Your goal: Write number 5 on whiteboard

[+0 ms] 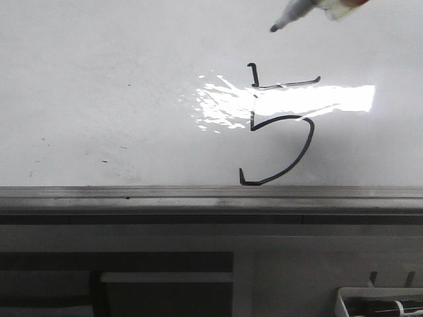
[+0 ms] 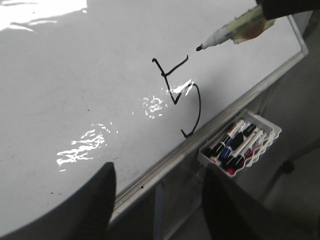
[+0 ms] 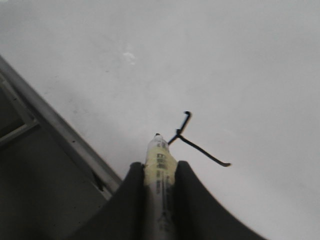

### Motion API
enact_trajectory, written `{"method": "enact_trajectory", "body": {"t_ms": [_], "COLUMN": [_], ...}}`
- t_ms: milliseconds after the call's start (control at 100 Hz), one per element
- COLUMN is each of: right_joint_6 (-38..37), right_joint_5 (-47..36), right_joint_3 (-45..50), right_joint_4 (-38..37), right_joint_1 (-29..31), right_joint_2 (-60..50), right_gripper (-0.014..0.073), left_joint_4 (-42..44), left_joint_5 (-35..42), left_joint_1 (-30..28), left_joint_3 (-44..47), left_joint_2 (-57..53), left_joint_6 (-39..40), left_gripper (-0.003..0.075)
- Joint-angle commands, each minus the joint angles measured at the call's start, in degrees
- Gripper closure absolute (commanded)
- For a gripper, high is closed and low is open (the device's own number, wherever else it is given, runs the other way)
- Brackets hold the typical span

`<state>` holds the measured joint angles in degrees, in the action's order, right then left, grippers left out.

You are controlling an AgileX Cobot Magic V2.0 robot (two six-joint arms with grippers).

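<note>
The number 5 [image 1: 309, 135] is drawn in thin black strokes on the glossy whiteboard [image 1: 99, 79], just above the board's lower rail. My right gripper [image 3: 159, 167] is shut on a marker [image 3: 159, 162] with yellowish tape on its barrel. The marker [image 1: 291, 16] points its black tip at the board a little beyond the 5's top bar. The left wrist view shows the 5 [image 2: 199, 105], the marker [image 2: 227, 34] and the whiteboard [image 2: 75, 75]. The right wrist view shows only the stem and top bar of the 5 [image 3: 202, 150]. My left gripper [image 2: 157, 170] is open and empty, over the board's edge.
A grey aluminium rail [image 1: 198, 193] runs along the board's near edge. A white wire tray [image 2: 270, 131] with several markers hangs below the rail and also shows in the front view [image 1: 340, 297]. Grey cabinet panels [image 1: 165, 277] lie below. Glare covers part of the 5.
</note>
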<state>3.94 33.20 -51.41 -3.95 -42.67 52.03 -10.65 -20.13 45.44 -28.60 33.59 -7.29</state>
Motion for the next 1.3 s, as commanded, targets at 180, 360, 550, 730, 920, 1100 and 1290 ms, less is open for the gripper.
{"method": "enact_trajectory", "body": {"t_ms": [180, 360, 550, 730, 920, 1100, 1290], "right_joint_6": [5.76, 7.65, 10.13, 10.13, 10.22, 10.22, 10.22], "right_joint_5": [-1.98, -1.93, -2.22, -3.58, -6.10, -5.96, -6.82], "right_joint_3": [-0.35, -0.35, -0.35, -0.35, -0.35, -0.35, -0.35], "right_joint_4": [-0.68, -0.68, -0.68, -0.68, -0.56, -0.45, -0.45], "right_joint_1": [-10.47, -13.68, -17.22, -18.08, -18.61, -19.80, -21.58], "right_joint_2": [5.38, 7.37, 7.37, 7.37, 7.37, 7.37, 7.37], "right_gripper": [0.0656, 0.0656, 0.0656, 0.0656, 0.0657, 0.0657, 0.0656], "left_joint_4": [-0.70, -0.70, -0.70, -0.80, -1.57, -1.57, -1.12], "left_joint_5": [-2.24, -1.72, -1.05, 0.28, 2.23, 2.83, 3.17], "left_joint_1": [7.55, 11.47, 12.15, 12.15, 12.15, 12.15, 12.15], "left_joint_3": [-10.45, -13.96, -15.69, -15.90, -15.90, -15.90, -15.90], "left_joint_2": [15.80, 24.33, 28.39, 28.64, 28.64, 28.64, 28.75], "left_joint_6": [-13.67, -16.07, -16.07, -16.07, -16.07, -16.07, -16.07], "left_gripper": [0.0303, 0.0303, 0.0303, 0.0304, 0.0379, 0.0479, 0.0535]}}
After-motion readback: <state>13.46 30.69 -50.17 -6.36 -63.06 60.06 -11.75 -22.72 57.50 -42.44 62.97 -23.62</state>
